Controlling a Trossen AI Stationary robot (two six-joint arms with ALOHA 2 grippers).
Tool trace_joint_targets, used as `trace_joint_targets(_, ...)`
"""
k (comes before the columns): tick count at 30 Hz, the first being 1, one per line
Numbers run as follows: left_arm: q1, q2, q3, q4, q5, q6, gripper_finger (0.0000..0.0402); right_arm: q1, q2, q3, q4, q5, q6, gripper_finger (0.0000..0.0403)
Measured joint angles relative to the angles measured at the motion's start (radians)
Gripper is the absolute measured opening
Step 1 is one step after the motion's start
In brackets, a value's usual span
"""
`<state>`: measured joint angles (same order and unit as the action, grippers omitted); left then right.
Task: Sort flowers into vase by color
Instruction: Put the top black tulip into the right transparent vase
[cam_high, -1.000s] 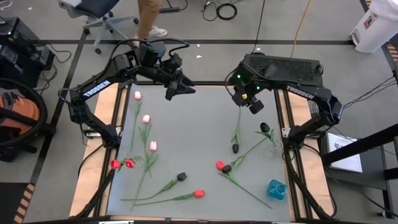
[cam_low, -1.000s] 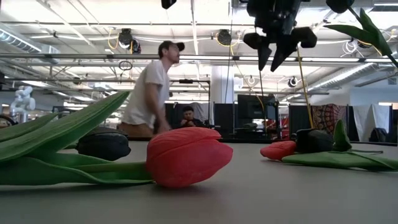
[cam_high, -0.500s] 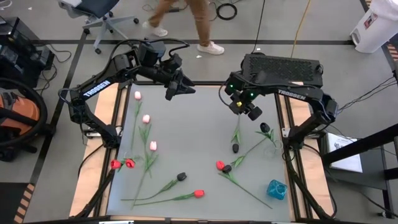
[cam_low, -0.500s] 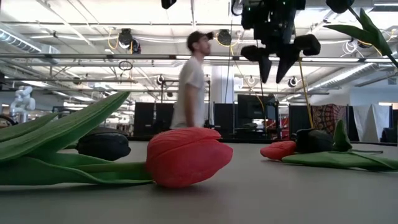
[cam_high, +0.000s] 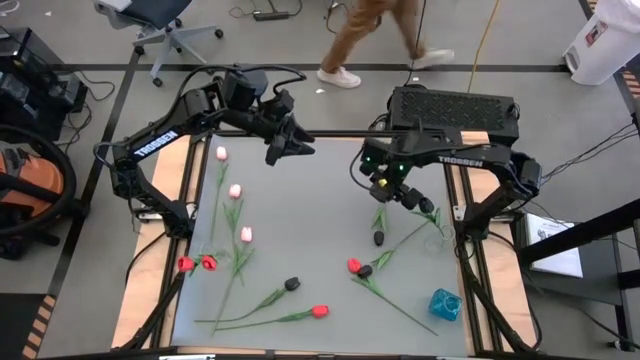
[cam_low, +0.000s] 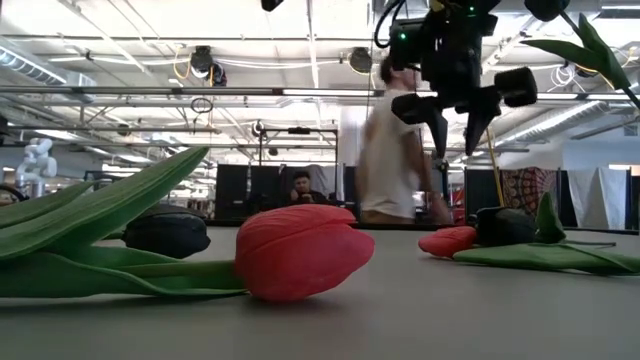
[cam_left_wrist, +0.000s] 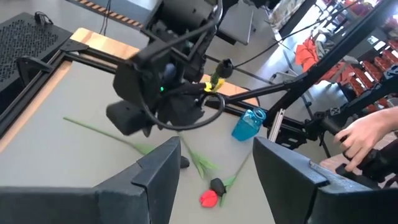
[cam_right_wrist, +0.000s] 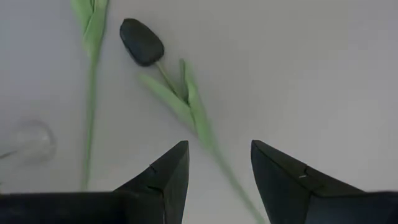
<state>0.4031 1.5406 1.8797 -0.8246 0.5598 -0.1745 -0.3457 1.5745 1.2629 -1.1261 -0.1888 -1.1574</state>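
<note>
1. Grey and matte, the table (cam_high: 320, 220) is seen as a smooth, flat sheet framed by dark rails and pale wood strips along both sides.
2. Artificial tulips are scattered over it, each with a small rounded head on a long thin green stem with pointed leaves.
3. Three pink tulips (cam_high: 234, 191) are laid in a column near the left edge, with a pair of red tulips (cam_high: 197, 264) below them at that edge.
4. A black tulip (cam_high: 292, 285) and a red tulip (cam_high: 320, 311) are found near the front edge, their stems curving leftward.
5. Toward the right, a red head (cam_high: 353, 265) is seen touching a black head (cam_high: 366, 271), with stems crossing beside them.
6. A blue faceted vase (cam_high: 444, 304) is placed at the front right corner; a clear glass vase (cam_high: 437, 232) is seen near the right rail.
7. The left gripper (cam_high: 283, 145) is held over the bare back part of the table, jaws apart, nothing between them.
8. The right gripper (cam_high: 393, 193) is hung above a black-headed tulip (cam_right_wrist: 142, 42) and its leaves, jaws apart and empty.
9. Open, bare surface is left across the middle of the table between the two groups of flowers.
10. A person (cam_low: 397, 150) is seen beyond the back edge.
</note>
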Motion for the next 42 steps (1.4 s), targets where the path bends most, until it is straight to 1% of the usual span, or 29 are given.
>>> trace_joint_targets(5,-0.006,0.0,0.0,0.0,0.0,0.0,0.0208,0.031,0.0,-0.08,0.112,-0.001,-0.008,0.0164)
trace_joint_targets(9,-0.006,0.0,0.0,0.0,0.0,0.0,0.0208,0.046,0.0,-0.138,0.168,0.0,-0.007,0.0164)
trace_joint_targets(24,-0.006,0.0,0.0,0.002,0.0,-0.002,0.0208,0.046,-0.001,-0.304,0.344,0.006,-0.034,0.0164)
trace_joint_targets(33,-0.006,0.0,0.0,0.002,0.0,-0.003,0.0208,0.046,-0.001,-0.35,0.416,0.005,-0.042,0.0164)
trace_joint_targets(38,-0.006,0.0,0.0,0.001,0.0,-0.003,0.0208,0.044,-0.001,-0.389,0.464,0.005,-0.091,0.0164)
trace_joint_targets(42,-0.006,0.0,0.0,0.001,0.0,-0.004,0.0208,0.033,-0.001,-0.413,0.466,0.009,-0.112,0.0164)
